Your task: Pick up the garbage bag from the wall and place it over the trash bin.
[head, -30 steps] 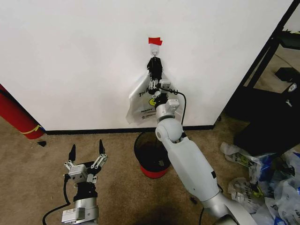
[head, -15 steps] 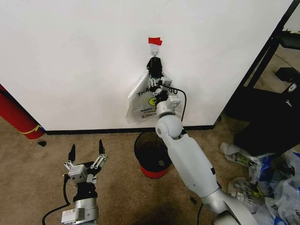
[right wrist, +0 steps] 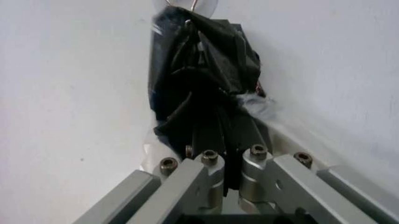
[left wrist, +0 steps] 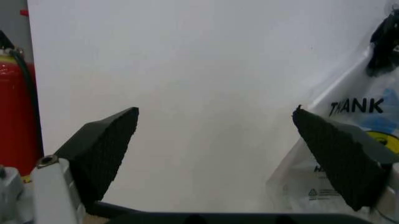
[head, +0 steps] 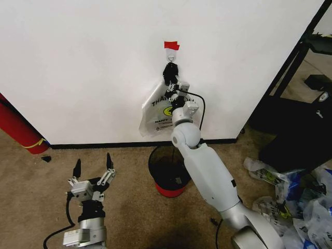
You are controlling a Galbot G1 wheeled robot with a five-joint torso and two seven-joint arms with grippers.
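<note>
Right gripper (head: 170, 70): jaws drawn nearly together, pinching the bunched dark neck of the bag (head: 158, 111). In the right wrist view the fingers (right wrist: 215, 135) sit pressed into the gathered folds of the bag (right wrist: 199, 84), almost no gap between them. We judge the grip is taken this high so that the handle loops can be lifted clear rather than torn off.

Just above the fingertips: the hook (head: 170, 52), the bag's top hanging on it, and above that a bit of red tape (head: 171, 45) on the wall (head: 78, 62). The load is not yet freed; the bag's weight looks shared between hook and jaws.

Below the fingers the clear body of the bag hangs flat against the wall, "THANK" print and yellow smiley facing out. Straight down from the grip, on the carpet against the baseboard, stands the bin (head: 167, 170), well placed for a short lowering once the bag is off.

Left gripper (head: 92, 174): far from the work, well above the carpet, fingers (left wrist: 106, 144) spread wide and holding nothing; part of the bag (left wrist: 349, 140) shows past one of them.
</note>
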